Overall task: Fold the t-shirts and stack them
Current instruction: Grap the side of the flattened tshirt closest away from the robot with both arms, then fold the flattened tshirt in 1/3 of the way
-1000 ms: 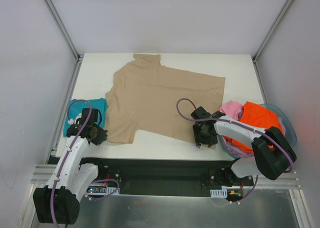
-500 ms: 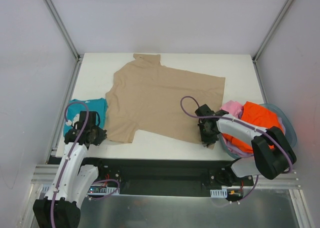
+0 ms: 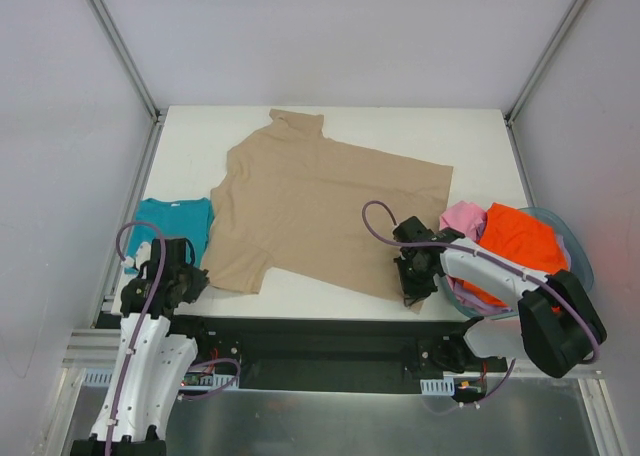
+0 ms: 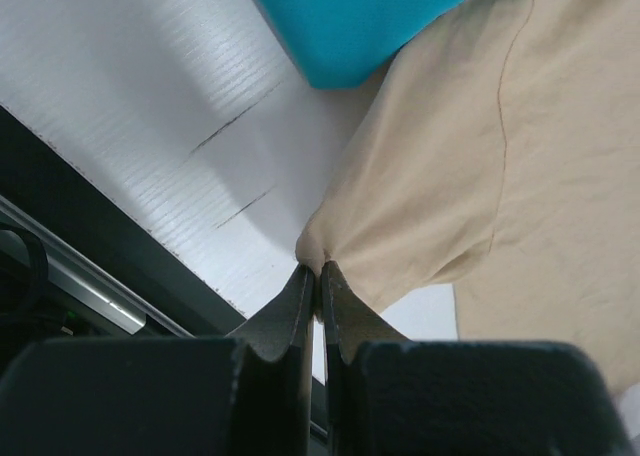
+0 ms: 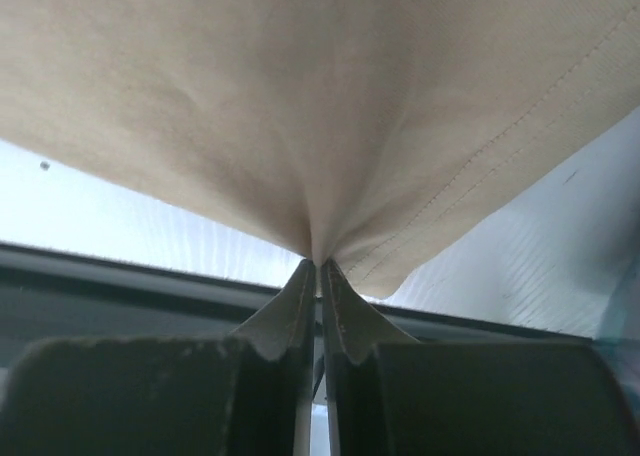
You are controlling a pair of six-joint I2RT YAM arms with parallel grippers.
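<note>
Nearest me, at the front edge of the bench [image 3: 470,136], both arms have hold of the tan t-shirt [image 3: 320,211]. My left end effector [image 4: 318,271] is clenched on a pinch of its near sleeve, the cloth gathered to a point between the jaws. My right end effector [image 5: 318,266] is clamped the same way on the hem, close to the corner beside the basket [image 3: 580,251].

The tan shirt lies spread flat across the middle of the bench, its collar toward the left, with no fold in it yet. I judge this to be the start of its 1st fold, with both grips set on the near edge.

Just left of it the teal t-shirt [image 3: 175,221] sits as a compact rectangle, touching the tan sleeve. I count it as folded, the base of the stack.

On the right, the basket holds the orange t-shirt [image 3: 520,241] and the pink t-shirt [image 3: 463,216], bunched and unfolded.

So, by my reckoning: 1 shirt done, 1 in hand, at least 2 waiting, and stacking barely begun.
</note>
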